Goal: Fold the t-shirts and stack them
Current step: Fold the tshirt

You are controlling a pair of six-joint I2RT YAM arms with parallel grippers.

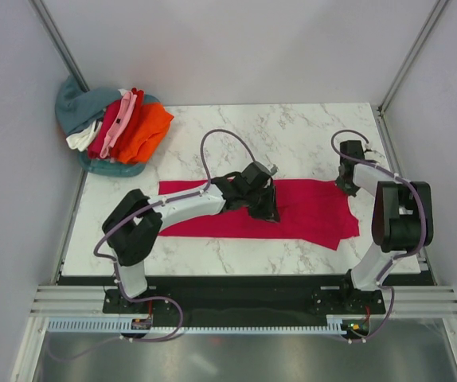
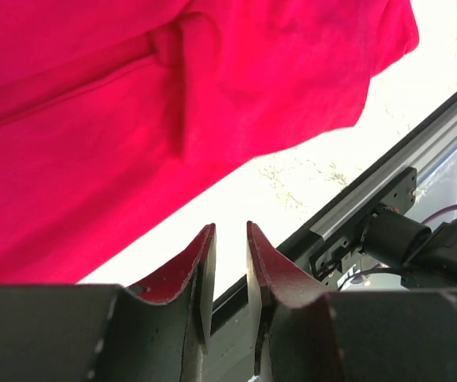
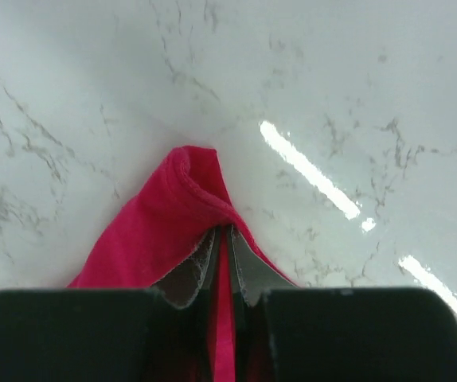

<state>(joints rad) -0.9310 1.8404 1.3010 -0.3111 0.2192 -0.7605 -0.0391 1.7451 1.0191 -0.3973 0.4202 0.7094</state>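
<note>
A crimson-magenta t-shirt (image 1: 308, 211) lies spread flat across the near half of the marble table (image 1: 292, 135). My left gripper (image 1: 267, 208) hovers over its middle; in the left wrist view the fingers (image 2: 230, 227) stand a narrow gap apart with nothing between them, and the shirt (image 2: 93, 119) lies beyond. My right gripper (image 1: 345, 187) is at the shirt's far right corner, shut (image 3: 222, 229) on a pinched fold of the cloth's hem (image 3: 157, 231). The neck label is not visible. Other t-shirts sit in a heap at the back left: orange (image 1: 150, 131), pink (image 1: 121, 115), white (image 1: 81, 137), teal-grey (image 1: 77, 103).
The heap hangs over the table's back left corner beside a slanted frame post (image 1: 61, 40). Another post (image 1: 408, 56) rises at the back right. A metal rail (image 2: 388, 187) with cabling runs along the table's near edge. Grey walls enclose the cell.
</note>
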